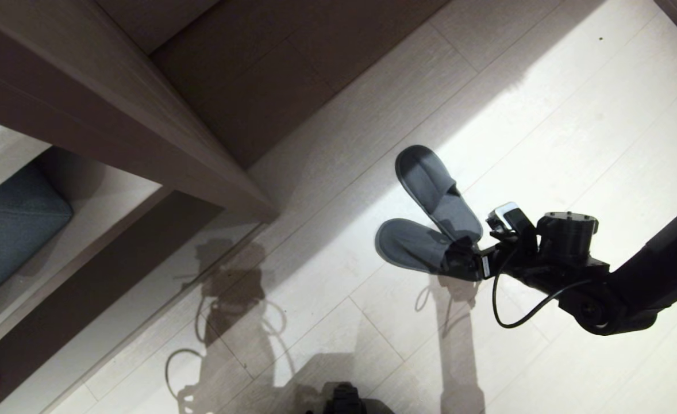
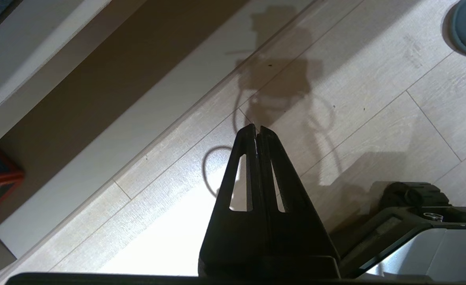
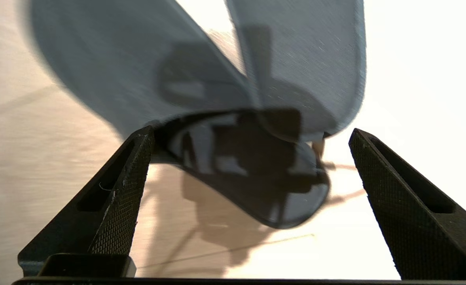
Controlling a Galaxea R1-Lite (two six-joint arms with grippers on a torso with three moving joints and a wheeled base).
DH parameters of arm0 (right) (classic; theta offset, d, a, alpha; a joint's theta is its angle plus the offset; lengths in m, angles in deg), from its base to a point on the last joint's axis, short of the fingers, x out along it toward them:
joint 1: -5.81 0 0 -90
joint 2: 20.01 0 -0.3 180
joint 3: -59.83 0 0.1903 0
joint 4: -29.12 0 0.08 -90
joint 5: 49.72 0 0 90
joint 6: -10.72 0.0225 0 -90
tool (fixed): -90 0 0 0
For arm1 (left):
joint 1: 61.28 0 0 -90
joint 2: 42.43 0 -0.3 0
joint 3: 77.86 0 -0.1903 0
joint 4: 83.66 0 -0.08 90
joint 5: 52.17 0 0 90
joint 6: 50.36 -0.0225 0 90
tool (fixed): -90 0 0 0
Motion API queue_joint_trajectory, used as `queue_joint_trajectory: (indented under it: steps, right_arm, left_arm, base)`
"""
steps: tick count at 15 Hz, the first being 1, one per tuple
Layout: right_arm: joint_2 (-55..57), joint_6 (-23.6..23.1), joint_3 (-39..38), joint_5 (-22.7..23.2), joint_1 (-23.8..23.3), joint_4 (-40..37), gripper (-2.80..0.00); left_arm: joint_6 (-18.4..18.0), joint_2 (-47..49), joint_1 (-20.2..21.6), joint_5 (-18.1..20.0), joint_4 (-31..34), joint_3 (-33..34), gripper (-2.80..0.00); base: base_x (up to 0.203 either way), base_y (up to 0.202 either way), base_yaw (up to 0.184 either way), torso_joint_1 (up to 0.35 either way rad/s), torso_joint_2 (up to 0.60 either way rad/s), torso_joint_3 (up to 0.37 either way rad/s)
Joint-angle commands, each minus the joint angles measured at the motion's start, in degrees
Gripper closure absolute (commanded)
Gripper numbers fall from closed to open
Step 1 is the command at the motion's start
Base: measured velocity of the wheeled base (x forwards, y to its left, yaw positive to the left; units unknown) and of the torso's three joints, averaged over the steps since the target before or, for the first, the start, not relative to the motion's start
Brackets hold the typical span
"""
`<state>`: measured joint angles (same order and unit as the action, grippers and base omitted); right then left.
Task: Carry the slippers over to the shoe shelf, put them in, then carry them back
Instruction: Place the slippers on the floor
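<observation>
The slippers point(image 1: 430, 221) lie on the pale wood floor point(image 1: 574, 115), out in the bright patch of light. They are dark grey and flat. Their heel ends meet and overlap near the right claw point(image 1: 466, 260), and their toe ends fan apart, one pointing up the floor and the other pointing off to the left. In the right wrist view the slippers point(image 3: 225, 118) fill the space just ahead of the claw point(image 3: 249, 158), and the near edge of one sits between the two black fingers point(image 3: 118, 198). The fingers are wide apart and are not squeezing anything; one finger tip is right next to the slipper's edge, but you cannot tell if it touches. The right arm reaches in low from the right side, with a black cable point(image 1: 516, 310) looping under it. Dark shadows of the arm fall on the floor below the slippers. The shoe shelf point(image 1: 114, 115) stands well apart from the slippers, up in the left corner of the head view, with its taupe wood top and a pale board underneath. A grey-blue cushion point(image 1: 11, 230) shows at the far left edge. The left claw point(image 2: 256, 128) hangs over bare floor near the shelf's base, with its two fingers pressed together and nothing between them.
</observation>
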<state>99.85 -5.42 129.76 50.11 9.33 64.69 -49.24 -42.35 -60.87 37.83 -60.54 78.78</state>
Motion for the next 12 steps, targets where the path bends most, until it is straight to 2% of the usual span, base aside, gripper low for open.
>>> queue_joint_trajectory:
  steps: [1,5,6,10,11,12]
  right_arm:
    - [-3.1,1.1,-5.3,5.0,0.0,3.8,-2.8]
    - [-4.7,1.8,-11.2,10.5,0.9,10.3,-2.8]
    - [-4.7,1.7,-11.1,11.8,1.8,11.3,0.0]
    - [-1.6,3.3,-9.4,11.4,10.7,8.7,0.0]
    - [0.8,4.3,-7.7,9.5,12.1,8.6,0.0]
    - [3.2,5.6,-4.6,5.7,13.4,8.5,0.0]
  left_arm:
    - [0.0,0.0,0.0,0.0,0.0,0.0,0.0]
    - [0.0,0.0,0.0,0.0,0.0,0.0,0.0]
    - [0.0,0.0,0.0,0.0,0.0,0.0,0.0]
    - [0.0,0.0,0.0,0.0,0.0,0.0,0.0]
    - [0.0,0.0,0.0,0.0,0.0,0.0,0.0]
    - [0.0,0.0,0.0,0.0,0.0,0.0,0.0]
  base:
    - [0.0,0.0,0.0,0.0,0.0,0.0]
    - [0.0,0.0,0.0,0.0,0.0,0.0]
    - [0.0,0.0,0.0,0.0,0.0,0.0]
    - [0.0,0.0,0.0,0.0,0.0,0.0]
    - [0.0,0.0,0.0,0.0,0.0,0.0]
    - [0.0,0.0,0.0,0.0,0.0,0.0]
